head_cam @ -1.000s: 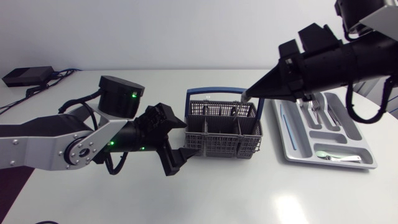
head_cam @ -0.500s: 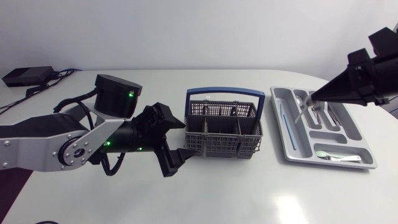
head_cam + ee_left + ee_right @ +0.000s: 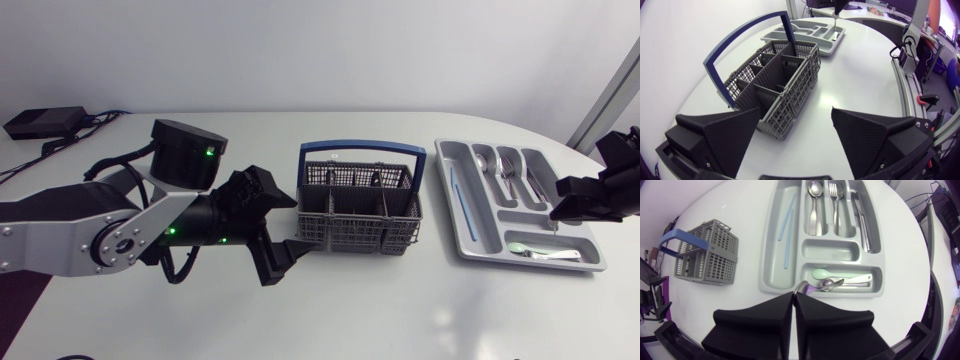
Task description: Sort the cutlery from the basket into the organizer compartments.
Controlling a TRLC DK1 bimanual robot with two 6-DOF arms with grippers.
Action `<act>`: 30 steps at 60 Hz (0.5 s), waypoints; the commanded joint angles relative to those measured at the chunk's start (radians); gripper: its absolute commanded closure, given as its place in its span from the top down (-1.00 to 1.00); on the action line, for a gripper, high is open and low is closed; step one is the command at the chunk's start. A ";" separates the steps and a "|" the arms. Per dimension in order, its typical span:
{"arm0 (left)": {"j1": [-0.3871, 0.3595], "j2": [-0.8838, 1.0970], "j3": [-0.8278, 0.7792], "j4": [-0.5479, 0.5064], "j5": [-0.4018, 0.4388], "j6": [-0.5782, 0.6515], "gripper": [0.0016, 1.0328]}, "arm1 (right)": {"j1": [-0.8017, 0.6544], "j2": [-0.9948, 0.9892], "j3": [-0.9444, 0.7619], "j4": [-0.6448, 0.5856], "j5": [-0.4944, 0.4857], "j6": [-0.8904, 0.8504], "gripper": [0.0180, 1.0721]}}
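Head view, left arm: enters from the table's (image 3: 400, 310) left edge
Left gripper (image 3: 302, 222): fingers spread wide, just beside the basket's near-left corner and not touching it
Basket (image 3: 360, 205): grey mesh with a blue handle (image 3: 362, 147), upright at the table's middle
Organizer (image 3: 448, 200): grey tray near the table's right edge; two pale blue straws (image 3: 786, 230) in its long left compartment, then spoons (image 3: 814, 205), forks (image 3: 835, 205) and knives (image 3: 860, 215) side by side
Near crosswise compartment: holds a mint spoon (image 3: 827, 274)
Right gripper (image 3: 793, 296): over the organizer's near-right corner, fingers pressed together on a metal utensil (image 3: 801, 285) that hangs down into that near compartment
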 commanded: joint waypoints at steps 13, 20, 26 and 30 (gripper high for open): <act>-0.006 -0.018 -0.016 -0.008 -0.022 -0.008 0.90 | -0.051 0.129 -0.077 0.201 0.134 -0.027 -0.89; -0.008 -0.021 -0.016 -0.010 -0.028 -0.008 0.90 | -0.056 0.172 -0.084 0.231 0.157 -0.027 -0.89; -0.008 -0.023 -0.016 -0.013 -0.028 -0.008 0.90 | -0.057 0.195 -0.088 0.259 0.176 -0.024 -0.89; -0.008 -0.023 -0.016 -0.013 -0.028 -0.008 0.90 | -0.053 0.208 -0.099 0.268 0.177 -0.018 -0.89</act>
